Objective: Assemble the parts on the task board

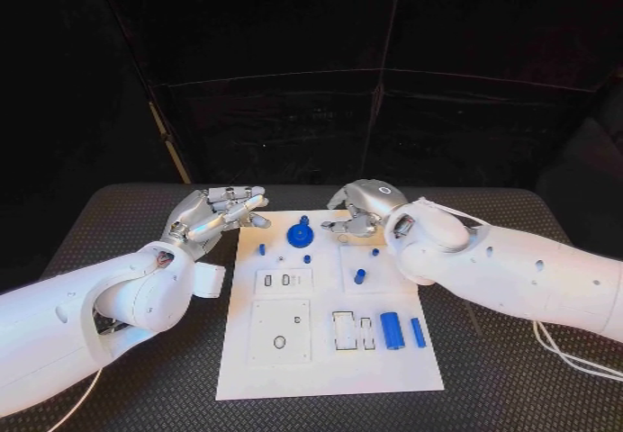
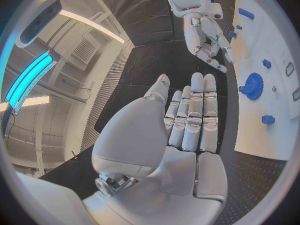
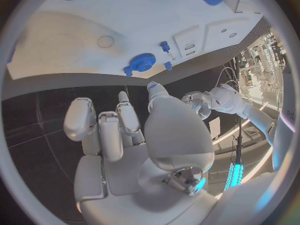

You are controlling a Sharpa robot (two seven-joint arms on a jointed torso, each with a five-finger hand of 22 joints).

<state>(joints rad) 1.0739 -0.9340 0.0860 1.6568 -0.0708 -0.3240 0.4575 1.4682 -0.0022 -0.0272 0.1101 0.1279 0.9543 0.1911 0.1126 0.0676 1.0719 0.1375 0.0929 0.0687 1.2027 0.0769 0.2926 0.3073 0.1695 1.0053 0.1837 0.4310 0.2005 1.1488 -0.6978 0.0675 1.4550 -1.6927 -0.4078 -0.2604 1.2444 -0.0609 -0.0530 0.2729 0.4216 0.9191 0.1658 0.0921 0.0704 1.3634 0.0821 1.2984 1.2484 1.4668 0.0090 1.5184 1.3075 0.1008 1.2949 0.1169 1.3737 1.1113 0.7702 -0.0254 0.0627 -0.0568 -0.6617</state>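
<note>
White task board (image 1: 325,360), blue parts (image 1: 391,325)

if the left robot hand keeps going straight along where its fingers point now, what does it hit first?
Probably the right robot hand. In the left wrist view the left robot hand is open, its fingers aimed past the task board edge toward it, over bare table. The blue gear sits off to the side. Depth is unclear.

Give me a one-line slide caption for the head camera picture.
Both open robot hands, left and right, hover at the far end of the white task board, flanking the blue gear.

Matt white task board (image 1: 325,360) on rough woven black table (image 1: 519,378).
</note>
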